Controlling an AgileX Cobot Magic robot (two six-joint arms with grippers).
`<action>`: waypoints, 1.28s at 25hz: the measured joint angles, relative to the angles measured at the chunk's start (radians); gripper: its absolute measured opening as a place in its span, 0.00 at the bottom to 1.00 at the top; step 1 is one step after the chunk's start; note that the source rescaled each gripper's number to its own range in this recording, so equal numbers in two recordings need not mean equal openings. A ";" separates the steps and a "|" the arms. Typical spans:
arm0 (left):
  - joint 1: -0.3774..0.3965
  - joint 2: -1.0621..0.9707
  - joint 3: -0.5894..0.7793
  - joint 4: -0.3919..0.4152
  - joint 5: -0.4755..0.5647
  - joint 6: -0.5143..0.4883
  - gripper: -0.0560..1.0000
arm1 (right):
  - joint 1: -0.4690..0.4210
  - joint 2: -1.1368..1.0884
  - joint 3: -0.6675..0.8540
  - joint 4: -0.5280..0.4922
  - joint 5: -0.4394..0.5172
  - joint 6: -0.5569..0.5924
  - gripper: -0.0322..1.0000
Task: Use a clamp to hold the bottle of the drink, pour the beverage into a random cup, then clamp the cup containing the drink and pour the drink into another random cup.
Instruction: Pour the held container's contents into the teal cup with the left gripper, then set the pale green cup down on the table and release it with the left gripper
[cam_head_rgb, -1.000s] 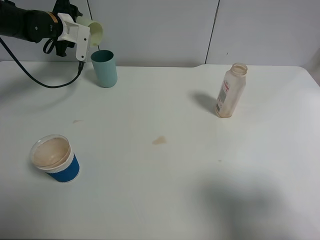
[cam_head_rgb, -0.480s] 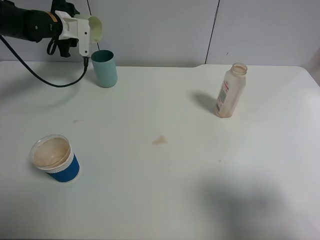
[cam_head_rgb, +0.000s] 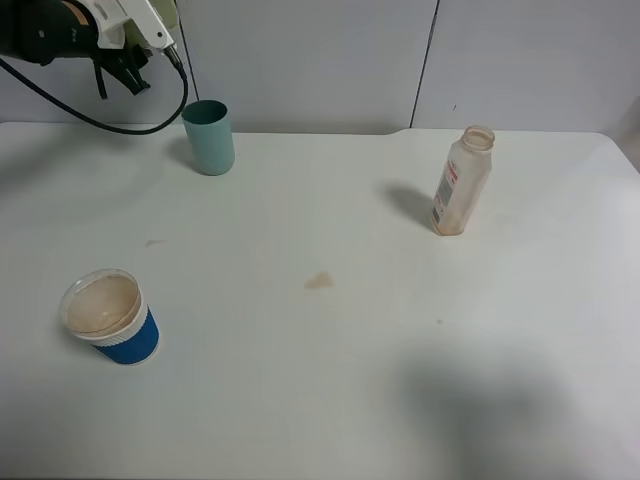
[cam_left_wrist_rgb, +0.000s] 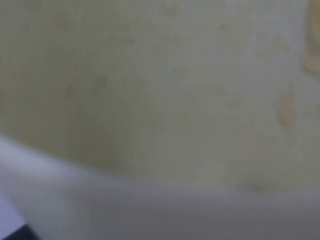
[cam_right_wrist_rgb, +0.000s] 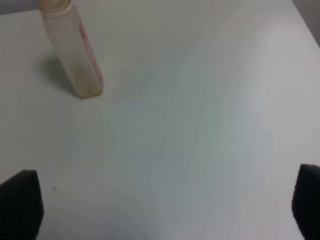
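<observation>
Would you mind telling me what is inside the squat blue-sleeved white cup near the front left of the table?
The blue-sleeved cup holds a pale brown, tea-coloured liquid that reaches near its rim. How deep it goes cannot be seen, since the wall and sleeve cover that.

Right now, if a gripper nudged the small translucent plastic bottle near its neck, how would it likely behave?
The small translucent plastic bottle looks almost empty, so probably light. It is tall on a narrow base, so a high push would likely tip it rather than slide it. Uncapped, its leftover brown dregs might spill.
</observation>
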 joint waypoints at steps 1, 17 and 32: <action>0.008 -0.002 0.000 0.010 0.016 -0.043 0.07 | 0.000 0.000 0.000 0.000 0.000 0.000 1.00; 0.094 -0.030 0.203 -0.002 -0.066 -0.270 0.07 | 0.000 0.000 0.000 0.000 0.000 0.000 1.00; 0.095 -0.043 0.426 -0.075 -0.235 -0.319 0.07 | 0.000 0.000 0.000 0.000 0.000 0.000 1.00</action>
